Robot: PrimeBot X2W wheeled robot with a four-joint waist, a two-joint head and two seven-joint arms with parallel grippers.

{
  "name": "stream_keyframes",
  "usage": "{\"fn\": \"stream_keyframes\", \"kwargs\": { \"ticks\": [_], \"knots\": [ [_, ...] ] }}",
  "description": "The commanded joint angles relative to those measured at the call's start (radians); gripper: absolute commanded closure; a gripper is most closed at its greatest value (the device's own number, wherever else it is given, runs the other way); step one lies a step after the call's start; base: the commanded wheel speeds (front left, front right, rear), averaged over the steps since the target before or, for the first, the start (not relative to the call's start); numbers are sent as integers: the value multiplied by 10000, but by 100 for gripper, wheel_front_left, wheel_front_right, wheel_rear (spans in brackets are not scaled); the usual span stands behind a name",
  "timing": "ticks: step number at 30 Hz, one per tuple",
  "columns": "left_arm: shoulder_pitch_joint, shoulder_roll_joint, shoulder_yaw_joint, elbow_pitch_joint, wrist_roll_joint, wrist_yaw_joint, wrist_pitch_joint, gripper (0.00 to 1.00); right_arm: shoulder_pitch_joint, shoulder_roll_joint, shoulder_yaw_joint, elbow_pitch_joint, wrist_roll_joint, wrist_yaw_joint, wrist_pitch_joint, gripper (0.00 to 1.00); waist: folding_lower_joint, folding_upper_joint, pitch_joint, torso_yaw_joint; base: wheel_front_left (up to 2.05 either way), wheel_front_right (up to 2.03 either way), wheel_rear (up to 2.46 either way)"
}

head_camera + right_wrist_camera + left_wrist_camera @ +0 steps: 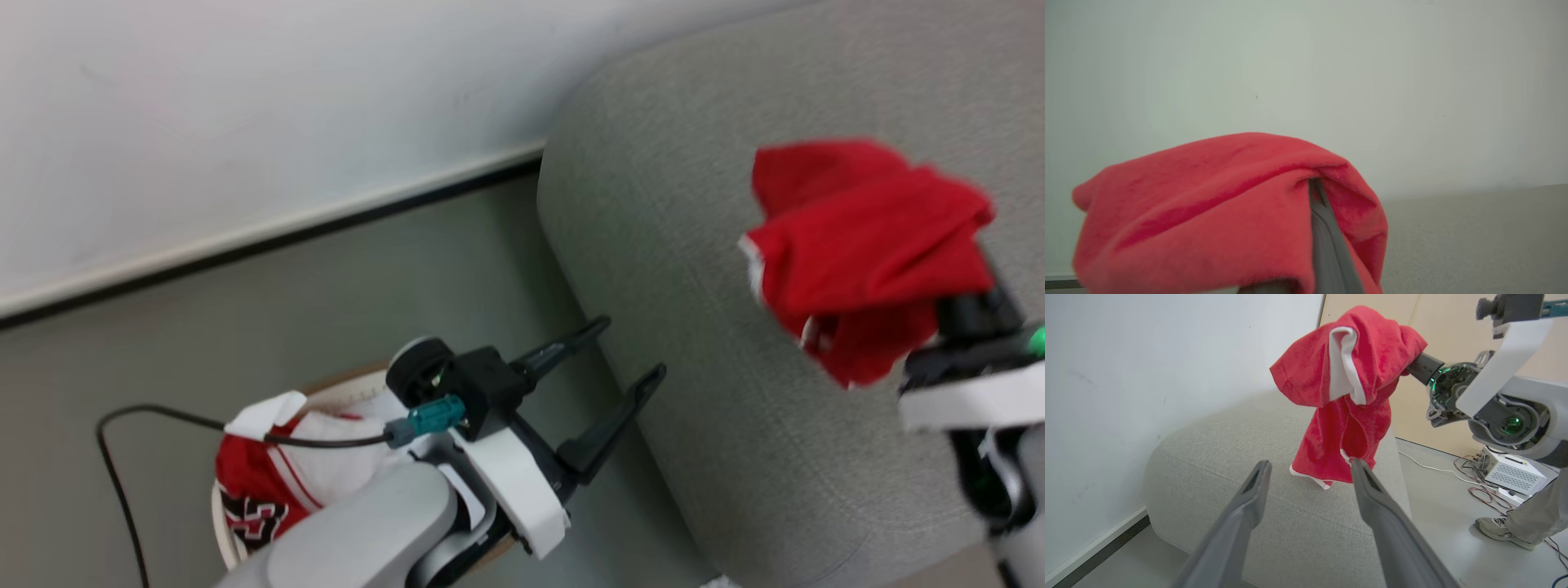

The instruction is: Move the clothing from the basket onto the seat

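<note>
The right gripper (1316,196) pinches the red clothing (865,237), which hangs from it above the seat (694,286). The left gripper (630,349) is wide apart.

Red garment (865,245): bunched, white trim showing, hanging draped in the air over the seat (694,327). Cannot tell whether its lower hem touches the cushion.
Seat: large, grey fabric, rounded corner, standing against the wall.
Jersey (269,482): red with white lining and black-and-white number, crumpled in the basket (219,523).
Basket: cream wall, brown rim, on the floor beside the seat.
</note>
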Motion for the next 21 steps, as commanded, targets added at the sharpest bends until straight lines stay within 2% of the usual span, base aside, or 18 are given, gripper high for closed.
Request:
{"fn": "stream_keyframes", "kwargs": {
  "ticks": [1,5,13,21],
  "knots": [
    [-295,154,53,-164,175,-18,138,0,-575,-158,-149,75,6,-22,1,100,0,-1,939,390,0,0,0],
    [-830,368,95,-551,400,-37,463,0,-1807,-633,-595,374,84,-22,1,100,0,-1,2137,839,0,0,0],
    [-1661,801,223,-1155,748,-87,906,0,-4132,-2055,-1537,1249,513,-22,46,100,0,-1,4188,1595,0,0,0],
    [-1990,873,363,-1175,763,-53,796,0,-5530,-2919,-2208,3057,672,-22,76,100,0,-1,5203,2071,0,0,0]
  ]
}}
